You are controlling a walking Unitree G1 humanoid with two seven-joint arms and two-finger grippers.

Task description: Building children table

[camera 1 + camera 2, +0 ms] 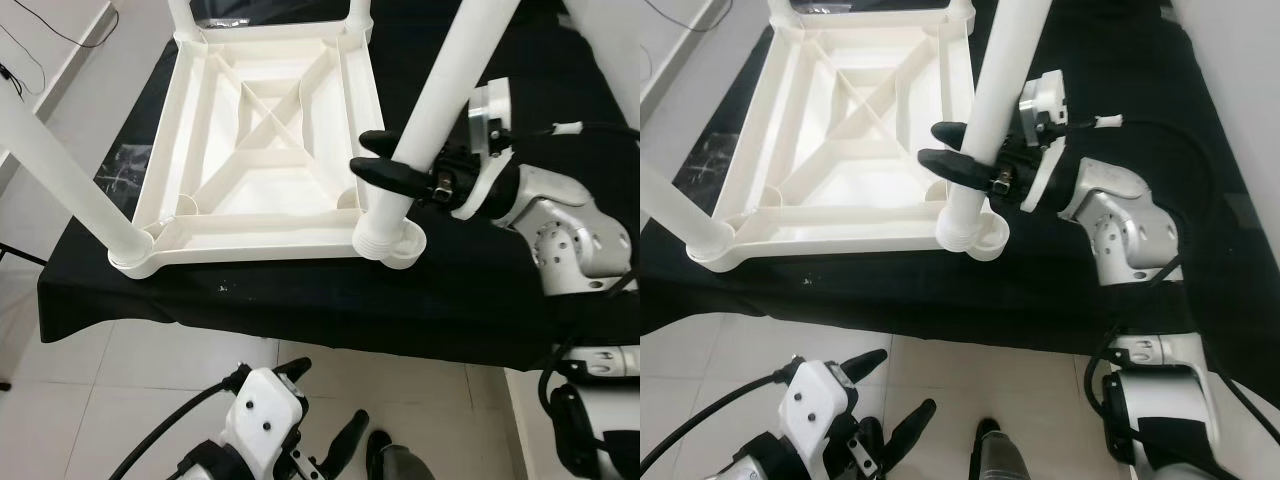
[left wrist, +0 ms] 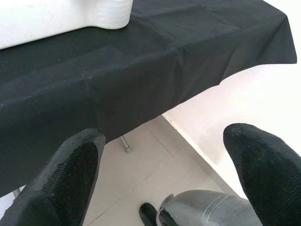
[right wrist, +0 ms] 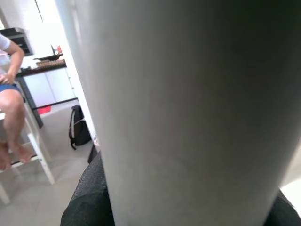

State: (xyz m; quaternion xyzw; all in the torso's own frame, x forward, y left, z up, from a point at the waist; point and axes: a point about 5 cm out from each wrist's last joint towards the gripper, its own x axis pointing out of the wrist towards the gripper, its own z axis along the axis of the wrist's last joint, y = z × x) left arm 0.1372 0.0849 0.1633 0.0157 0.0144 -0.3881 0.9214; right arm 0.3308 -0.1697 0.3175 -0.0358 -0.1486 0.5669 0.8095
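- Leg (image 1: 440,110) of the upturned white tabletop (image 1: 262,150) sits pinched in the right end effector (image 1: 385,160), its threaded foot at the near right corner socket (image 1: 392,240).
- Its long axis stands up from that socket (about plumb, by the look of it), so seating it likely calls for no tipping.
- Left end effector (image 2: 160,160) hangs spread below the black-draped surface (image 1: 300,300), farther from the work.
- Another fitted leg (image 1: 70,180) rises at the near left corner; nothing blocks the socket.
- A seated person (image 3: 9,94) is visible beyond, in the right wrist view.
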